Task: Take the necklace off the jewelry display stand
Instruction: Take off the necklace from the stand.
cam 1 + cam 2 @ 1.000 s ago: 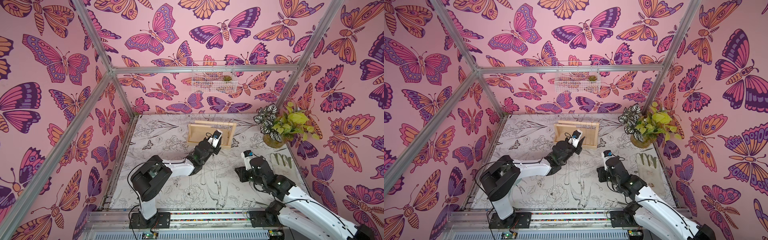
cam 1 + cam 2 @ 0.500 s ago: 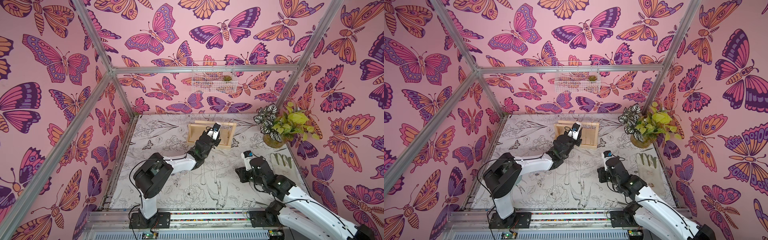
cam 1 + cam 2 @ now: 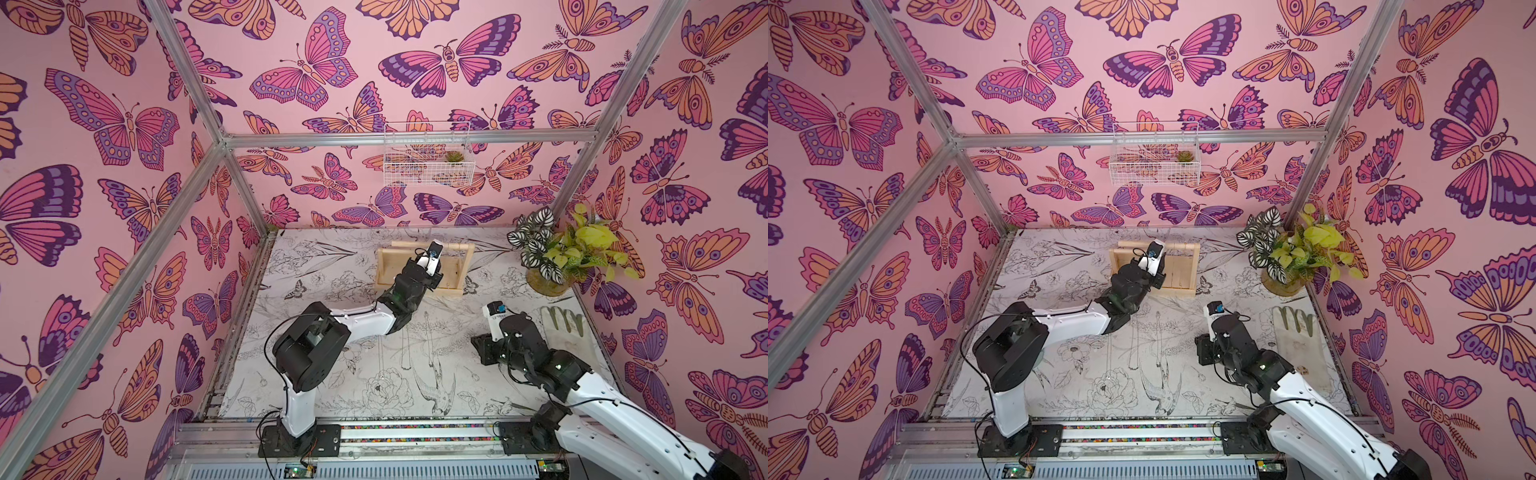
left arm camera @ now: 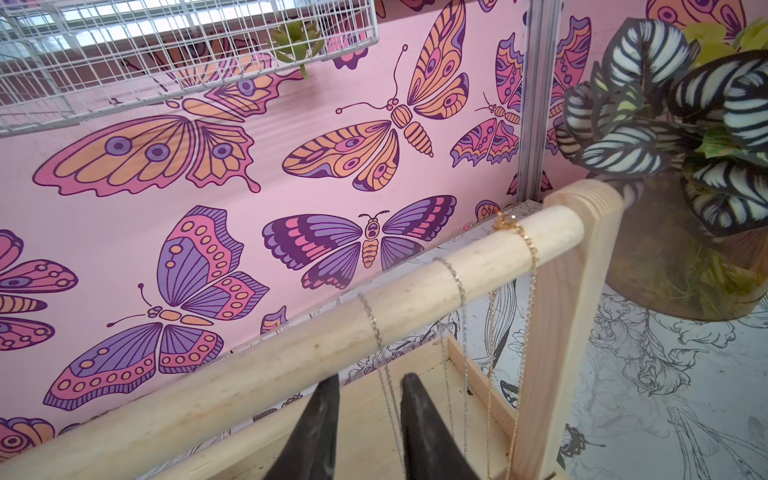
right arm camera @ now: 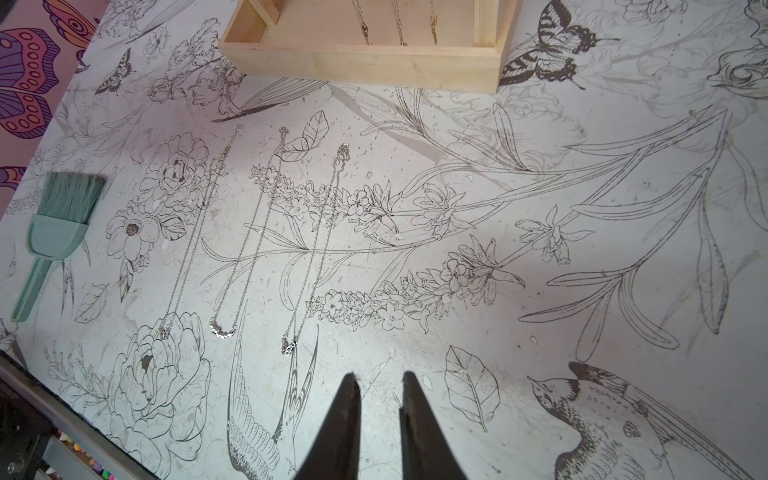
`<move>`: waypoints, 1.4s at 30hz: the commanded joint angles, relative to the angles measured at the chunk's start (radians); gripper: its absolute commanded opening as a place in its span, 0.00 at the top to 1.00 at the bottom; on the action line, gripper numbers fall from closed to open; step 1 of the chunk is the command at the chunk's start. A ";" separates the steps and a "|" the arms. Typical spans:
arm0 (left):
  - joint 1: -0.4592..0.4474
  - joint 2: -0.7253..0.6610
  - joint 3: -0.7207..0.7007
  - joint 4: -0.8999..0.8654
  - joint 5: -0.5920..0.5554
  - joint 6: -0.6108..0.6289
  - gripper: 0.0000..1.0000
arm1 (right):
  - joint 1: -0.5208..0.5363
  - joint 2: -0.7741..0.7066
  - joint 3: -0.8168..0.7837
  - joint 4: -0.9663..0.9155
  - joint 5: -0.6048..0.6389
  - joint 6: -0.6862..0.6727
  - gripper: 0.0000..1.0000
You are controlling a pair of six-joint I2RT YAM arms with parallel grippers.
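The jewelry display stand (image 3: 388, 270) (image 3: 1183, 270) is pale wood and stands at the back of the table. Three necklaces hang from its crossbar (image 4: 249, 374): a silver necklace (image 4: 371, 320), a second silver one (image 4: 455, 278) and a gold one (image 4: 528, 245). My left gripper (image 4: 371, 379) is open just under the crossbar. The first silver chain hangs in the gap between its fingers, close to one fingertip (image 4: 409, 384). My right gripper (image 5: 380, 376) hovers open and empty over the table, well in front of the stand's base (image 5: 361, 62).
Three silver necklaces (image 5: 249, 232) lie side by side on the table, with a teal brush (image 5: 54, 232) beside them. A potted plant (image 3: 552, 257) stands right of the stand, a glove (image 3: 561, 320) lies near the right arm, and a wire basket (image 3: 428, 160) hangs on the back wall.
My left arm has reached further back and up, bringing its gripper from in front of the stand to the crossbar. The right arm has not moved.
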State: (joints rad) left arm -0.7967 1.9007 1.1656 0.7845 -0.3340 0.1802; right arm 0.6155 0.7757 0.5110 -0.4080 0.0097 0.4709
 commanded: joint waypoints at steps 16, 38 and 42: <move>0.008 0.037 0.043 -0.037 -0.067 -0.041 1.00 | -0.012 -0.037 -0.009 -0.029 0.006 -0.006 0.78; 0.056 -0.083 -0.065 -0.058 -0.096 -0.013 1.00 | -0.013 -0.018 -0.011 0.001 -0.011 0.003 0.79; 0.072 -0.110 -0.086 -0.060 -0.097 -0.010 1.00 | -0.013 -0.013 -0.011 0.006 -0.016 0.006 0.79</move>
State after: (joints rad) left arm -0.7399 1.8286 1.1030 0.7284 -0.4152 0.1566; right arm 0.6090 0.7593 0.5095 -0.4095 0.0055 0.4713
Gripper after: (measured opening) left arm 0.044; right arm 0.213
